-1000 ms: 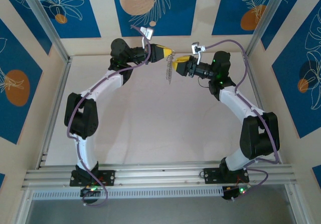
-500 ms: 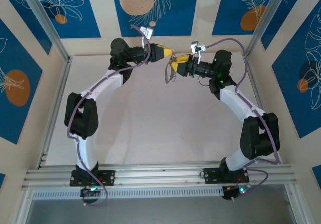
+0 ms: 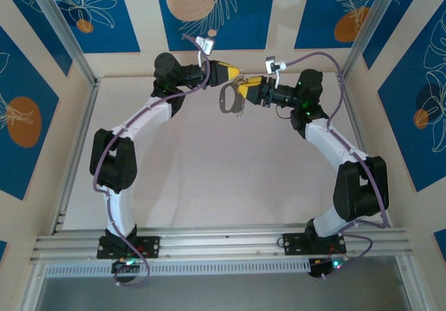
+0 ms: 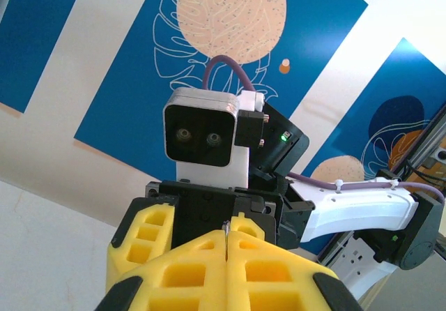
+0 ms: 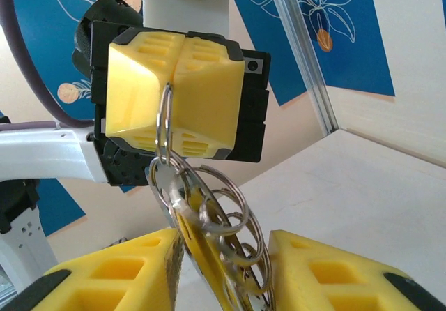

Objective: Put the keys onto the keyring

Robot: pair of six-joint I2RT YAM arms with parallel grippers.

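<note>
My left gripper (image 3: 230, 72) is held high over the far side of the table, shut on the thin grey keyring (image 3: 227, 102). In the right wrist view its yellow fingertips (image 5: 171, 81) pinch the keyring (image 5: 165, 126) edge-on. The keys (image 5: 202, 234), silvery and on small rings, hang below it. My right gripper (image 5: 223, 269) faces the left one, its fingers closed in on both sides of the keys (image 3: 240, 109). In the left wrist view a sliver of metal (image 4: 226, 229) shows in the seam of my left gripper (image 4: 226, 245).
The pale table (image 3: 209, 171) lies well below both grippers. Aluminium posts (image 3: 63, 32) and blue-patterned walls (image 3: 209, 11) enclose the back and sides. A rail (image 3: 223, 245) runs along the near edge by the arm bases.
My right gripper has stayed at the hanging bunch and narrowed around it. The bunch, which hung straight down, is now tilted so its loop shows as an oval. The left arm held still.
</note>
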